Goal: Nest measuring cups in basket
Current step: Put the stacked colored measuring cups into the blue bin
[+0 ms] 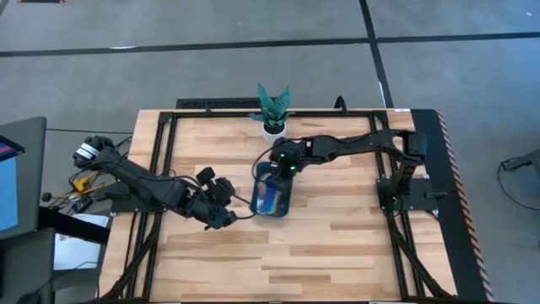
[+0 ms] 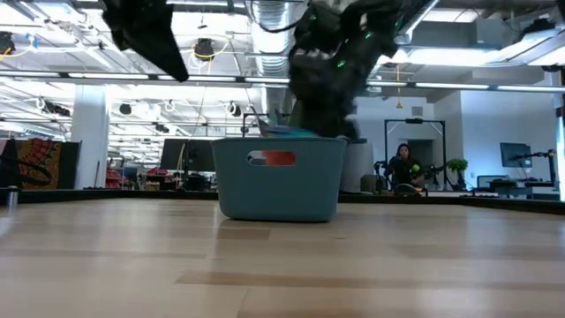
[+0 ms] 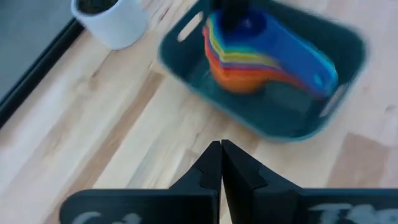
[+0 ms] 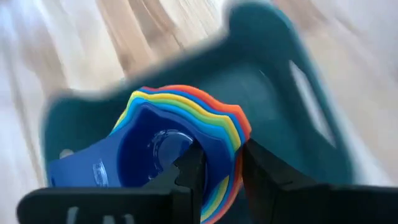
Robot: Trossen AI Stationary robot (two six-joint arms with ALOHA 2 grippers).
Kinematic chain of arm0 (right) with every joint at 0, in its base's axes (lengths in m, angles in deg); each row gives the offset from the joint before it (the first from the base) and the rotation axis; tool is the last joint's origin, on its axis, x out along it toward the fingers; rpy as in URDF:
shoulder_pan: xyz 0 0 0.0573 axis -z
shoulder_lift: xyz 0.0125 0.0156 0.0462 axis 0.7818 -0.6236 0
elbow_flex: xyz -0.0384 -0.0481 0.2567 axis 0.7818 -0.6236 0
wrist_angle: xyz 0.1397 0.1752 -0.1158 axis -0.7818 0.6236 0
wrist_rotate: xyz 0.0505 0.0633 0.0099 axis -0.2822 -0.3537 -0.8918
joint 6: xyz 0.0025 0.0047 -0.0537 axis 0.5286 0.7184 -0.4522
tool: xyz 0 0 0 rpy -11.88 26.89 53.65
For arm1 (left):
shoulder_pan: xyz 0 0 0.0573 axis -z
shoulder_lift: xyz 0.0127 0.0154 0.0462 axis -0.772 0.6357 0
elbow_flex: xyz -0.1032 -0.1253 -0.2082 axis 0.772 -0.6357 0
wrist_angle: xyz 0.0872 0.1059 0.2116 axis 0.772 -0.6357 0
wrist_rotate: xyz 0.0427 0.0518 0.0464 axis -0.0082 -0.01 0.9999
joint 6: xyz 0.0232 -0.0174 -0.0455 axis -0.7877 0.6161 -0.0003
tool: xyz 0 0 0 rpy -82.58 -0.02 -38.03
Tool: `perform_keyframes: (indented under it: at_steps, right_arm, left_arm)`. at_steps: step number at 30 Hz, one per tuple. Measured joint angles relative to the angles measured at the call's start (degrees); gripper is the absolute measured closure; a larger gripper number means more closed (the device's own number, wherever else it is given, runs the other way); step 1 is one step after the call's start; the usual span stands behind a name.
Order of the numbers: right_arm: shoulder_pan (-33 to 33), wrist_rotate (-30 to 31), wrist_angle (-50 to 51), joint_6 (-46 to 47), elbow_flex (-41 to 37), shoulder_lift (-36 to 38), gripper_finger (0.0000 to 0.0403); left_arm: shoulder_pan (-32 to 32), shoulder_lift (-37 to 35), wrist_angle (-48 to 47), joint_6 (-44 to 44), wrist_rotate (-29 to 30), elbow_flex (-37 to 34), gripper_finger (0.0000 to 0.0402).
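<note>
The right arm reaches in over the counter (image 1: 337,245) from the right, its gripper (image 4: 216,163) lowered into the basket (image 1: 272,198), pinching the rim of the nested cups (image 4: 180,124) between its fingers. The left arm stretches in from the left edge, its gripper (image 3: 221,160) just beside the basket with fingers pressed together and holding nothing. From the low view the cups are mostly hidden behind the basket wall (image 2: 278,185), and both arms are cut off at the top. The basket stands near the counter's middle, close to a white pot (image 1: 273,128) with a plant. Inside it, the cups sit stacked, dark blue innermost, orange outermost.
</note>
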Motion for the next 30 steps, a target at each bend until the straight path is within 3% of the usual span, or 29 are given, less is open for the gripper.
perform_keyframes:
  at_steps: [22, 25, 30]
  right_arm:
    - [0.6, -1.2, -0.8, -0.2, 0.1, -4.0, 0.0299]
    - [0.6, -1.0, -0.6, 1.5, 0.1, -4.0, 0.0285]
    - [0.6, -0.3, -0.6, 1.5, 0.0, -4.0, 0.0227]
  left_arm:
    - [-2.6, 0.0, -0.3, -1.8, -0.9, -0.2, 0.0401]
    - [-2.6, 0.0, -0.3, -1.8, -0.9, -0.2, 0.0401]
    - [-2.6, 0.0, -0.4, -1.8, -0.8, -0.2, 0.0401]
